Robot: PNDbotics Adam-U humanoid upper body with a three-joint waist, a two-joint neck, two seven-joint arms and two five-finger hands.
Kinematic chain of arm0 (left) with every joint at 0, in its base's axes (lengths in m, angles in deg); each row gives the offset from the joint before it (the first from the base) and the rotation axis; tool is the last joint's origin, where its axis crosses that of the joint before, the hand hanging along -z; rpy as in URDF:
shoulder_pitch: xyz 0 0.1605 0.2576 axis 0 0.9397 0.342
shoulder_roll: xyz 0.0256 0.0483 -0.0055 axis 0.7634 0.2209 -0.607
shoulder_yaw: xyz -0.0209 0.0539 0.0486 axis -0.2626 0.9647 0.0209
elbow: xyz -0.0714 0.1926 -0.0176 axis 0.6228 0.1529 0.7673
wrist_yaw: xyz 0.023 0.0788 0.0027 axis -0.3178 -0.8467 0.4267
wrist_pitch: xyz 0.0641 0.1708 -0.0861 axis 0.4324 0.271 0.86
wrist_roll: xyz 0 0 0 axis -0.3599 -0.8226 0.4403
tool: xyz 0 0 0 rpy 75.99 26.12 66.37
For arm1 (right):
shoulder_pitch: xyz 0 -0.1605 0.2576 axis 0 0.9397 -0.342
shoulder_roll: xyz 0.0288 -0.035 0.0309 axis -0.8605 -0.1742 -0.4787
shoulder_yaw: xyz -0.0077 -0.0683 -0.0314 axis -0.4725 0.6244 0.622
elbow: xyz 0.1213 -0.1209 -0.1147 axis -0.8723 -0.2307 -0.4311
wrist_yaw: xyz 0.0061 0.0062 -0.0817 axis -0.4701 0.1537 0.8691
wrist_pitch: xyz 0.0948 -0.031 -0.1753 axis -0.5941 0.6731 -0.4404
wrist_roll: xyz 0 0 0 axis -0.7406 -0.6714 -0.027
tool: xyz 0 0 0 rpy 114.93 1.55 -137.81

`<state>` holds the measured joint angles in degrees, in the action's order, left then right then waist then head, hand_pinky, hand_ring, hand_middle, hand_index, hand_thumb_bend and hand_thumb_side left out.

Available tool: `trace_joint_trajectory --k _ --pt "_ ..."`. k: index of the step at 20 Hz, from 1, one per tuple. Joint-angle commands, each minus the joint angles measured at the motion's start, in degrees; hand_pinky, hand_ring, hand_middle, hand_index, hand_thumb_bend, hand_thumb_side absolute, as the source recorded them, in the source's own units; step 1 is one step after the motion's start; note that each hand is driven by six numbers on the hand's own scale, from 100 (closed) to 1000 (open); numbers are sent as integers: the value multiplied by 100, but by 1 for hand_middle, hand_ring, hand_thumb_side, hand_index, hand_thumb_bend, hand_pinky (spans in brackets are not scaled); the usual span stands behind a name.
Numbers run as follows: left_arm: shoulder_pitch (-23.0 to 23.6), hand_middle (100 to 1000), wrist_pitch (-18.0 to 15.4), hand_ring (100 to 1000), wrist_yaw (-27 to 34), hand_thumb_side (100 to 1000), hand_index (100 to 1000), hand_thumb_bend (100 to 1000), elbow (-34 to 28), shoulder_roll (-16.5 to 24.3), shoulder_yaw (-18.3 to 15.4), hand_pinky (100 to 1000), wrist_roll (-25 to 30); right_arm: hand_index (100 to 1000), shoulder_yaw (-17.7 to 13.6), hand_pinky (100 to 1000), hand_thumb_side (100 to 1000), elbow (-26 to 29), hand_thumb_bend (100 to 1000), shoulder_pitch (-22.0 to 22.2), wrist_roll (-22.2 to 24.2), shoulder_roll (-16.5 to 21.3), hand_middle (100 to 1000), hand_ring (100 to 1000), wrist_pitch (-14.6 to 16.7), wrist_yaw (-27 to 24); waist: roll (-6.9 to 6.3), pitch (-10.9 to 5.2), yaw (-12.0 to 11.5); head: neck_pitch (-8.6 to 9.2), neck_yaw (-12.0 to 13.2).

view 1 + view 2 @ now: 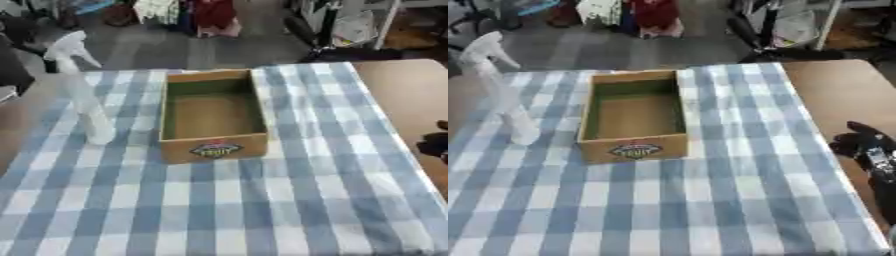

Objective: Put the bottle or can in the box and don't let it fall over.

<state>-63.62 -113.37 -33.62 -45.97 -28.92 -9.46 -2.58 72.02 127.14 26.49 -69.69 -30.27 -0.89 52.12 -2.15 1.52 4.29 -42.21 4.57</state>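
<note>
A clear spray bottle with a white trigger head stands upright on the checked cloth, just left of the box. The cardboard box is open at the top, empty inside, with a coloured label on its near wall. My right hand shows at the right edge over the bare brown table, well to the right of the box and holding nothing; how its fingers stand I cannot make out. My left hand shows in neither view.
A blue and white checked cloth covers most of the table, whose brown top is bare on the right. Beyond the far edge are chairs and clutter on the floor.
</note>
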Motion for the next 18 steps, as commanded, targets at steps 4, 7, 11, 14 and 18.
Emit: trace_joint_trajectory --k 4,7,11,14,18 --pt "-1074 698 -160 702 150 570 934 177 1495 363 373 791 420 847 34 775 782 19 100 -21 46 138 650 701 -2 6 -24 -84 51 18 55" --pt "-1745 700 -292 707 -89 599 935 191 2319 127 596 796 647 847 51 775 782 5 100 -9 68 143 649 701 2 0 -26 -104 72 -2 71" --pt "-2420 699 -511 710 -580 615 932 200 3139 -268 772 801 838 847 73 775 785 -15 100 11 96 145 649 701 2 -13 -21 -114 84 -30 90" --pt "-2761 699 -599 711 -995 631 932 200 3593 -593 837 801 847 847 92 775 784 -21 100 8 118 139 649 701 4 -27 -17 -112 90 -51 120" --pt "-2928 700 -777 713 -1250 650 934 201 3864 -848 898 802 840 847 107 774 786 -21 100 9 143 129 649 700 -1 -41 -15 -102 117 -66 153"
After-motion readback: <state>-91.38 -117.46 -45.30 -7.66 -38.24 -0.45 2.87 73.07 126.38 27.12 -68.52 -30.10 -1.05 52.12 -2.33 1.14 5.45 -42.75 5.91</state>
